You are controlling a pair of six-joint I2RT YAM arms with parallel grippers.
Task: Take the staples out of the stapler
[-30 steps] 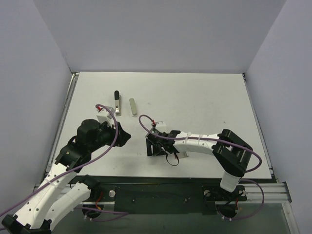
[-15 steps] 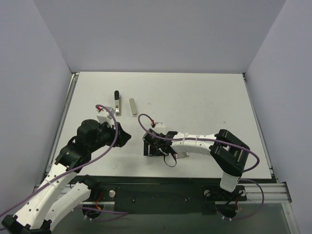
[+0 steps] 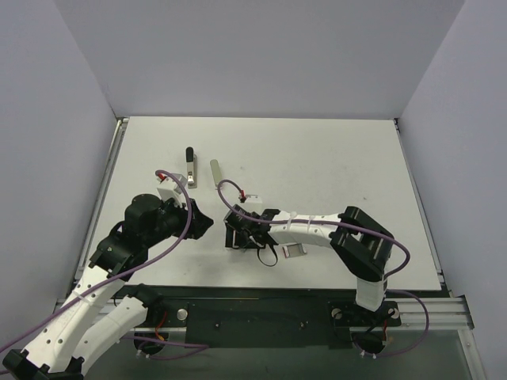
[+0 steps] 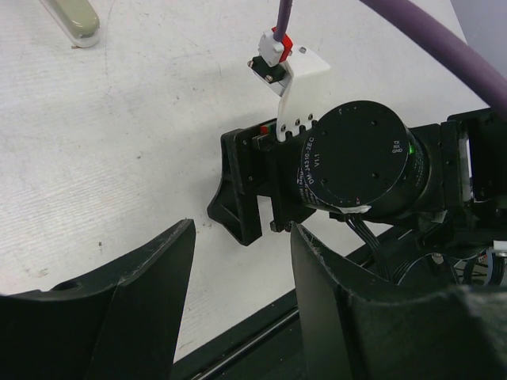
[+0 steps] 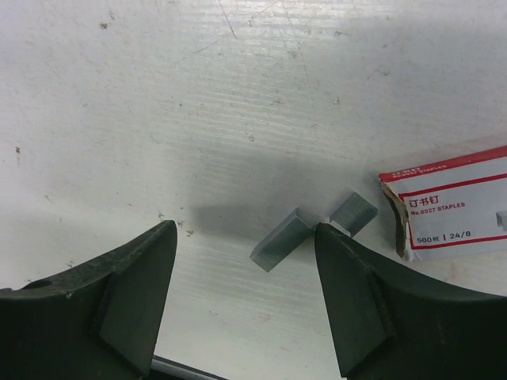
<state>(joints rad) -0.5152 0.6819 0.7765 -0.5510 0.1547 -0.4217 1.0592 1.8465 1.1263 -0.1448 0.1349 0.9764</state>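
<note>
Top external view: The stapler (image 3: 192, 168) is lying on the far left part of the table (image 3: 341, 158), its black end pointing away from the arms. The olive-grey bar (image 3: 215, 172) is lying just beside it on its right, not touching it. The left gripper (image 3: 202, 224) is hovering nearer the arms than the stapler, and the right gripper (image 3: 235, 235) is pointing down just beside it. The red-and-white box (image 3: 293, 251) is lying near the right forearm.

Left wrist view: The left gripper's fingers (image 4: 135, 317) are standing apart, holding nothing, and facing the right arm's wrist (image 4: 360, 166).

Right wrist view: The right gripper's fingers (image 5: 119, 301) are standing apart over the table. A longer staple strip (image 5: 283, 237) is lying between the fingertips, and a shorter staple strip (image 5: 353, 214) is lying between the right fingertip and the box.
</note>
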